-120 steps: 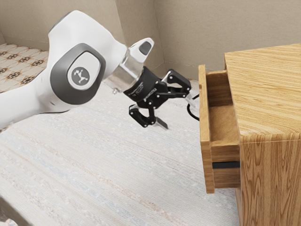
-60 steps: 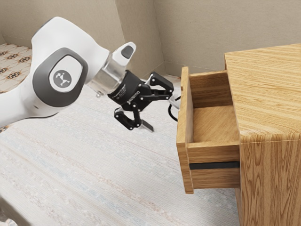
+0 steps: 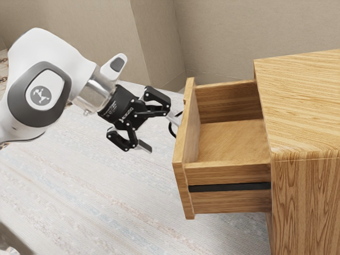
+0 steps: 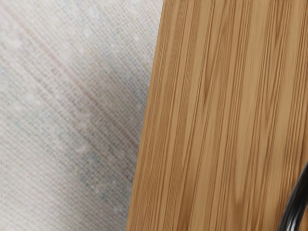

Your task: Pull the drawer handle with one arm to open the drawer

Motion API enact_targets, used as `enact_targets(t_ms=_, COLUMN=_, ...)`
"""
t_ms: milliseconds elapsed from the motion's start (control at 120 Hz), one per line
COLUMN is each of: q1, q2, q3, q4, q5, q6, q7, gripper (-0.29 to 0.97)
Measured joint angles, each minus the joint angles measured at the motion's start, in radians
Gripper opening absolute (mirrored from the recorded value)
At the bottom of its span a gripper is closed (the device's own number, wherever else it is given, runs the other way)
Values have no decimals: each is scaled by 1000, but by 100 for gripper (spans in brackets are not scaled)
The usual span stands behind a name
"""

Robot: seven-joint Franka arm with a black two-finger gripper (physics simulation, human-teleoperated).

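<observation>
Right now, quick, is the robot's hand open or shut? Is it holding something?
Jaws: open, spread wide. One finger seems hooked behind the drawer handle; nothing is clamped between them.

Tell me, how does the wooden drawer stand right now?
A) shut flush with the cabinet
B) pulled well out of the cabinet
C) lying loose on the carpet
B: the drawer juts far out from the cabinet, with its wooden bottom in plain view.

You've got plain beige walls (image 3: 239, 32), pale grey woven carpet floor (image 3: 79, 186), light-oak wooden cabinet (image 3: 303, 106) at the exterior view's right; poss. patterned tile (image 3: 2, 64) far left.
</observation>
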Motion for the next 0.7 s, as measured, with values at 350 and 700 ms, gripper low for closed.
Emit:
enact_targets(t_ms=350, q1=-9, q2=-76, q3=35, q4=-61, q5=34, q6=1, q7=3, gripper=68)
enact_targets(t_ms=700, q1=-8, q2=-147, q3=64, q4=-110, q5=72, q6=0, q7=5, gripper=68)
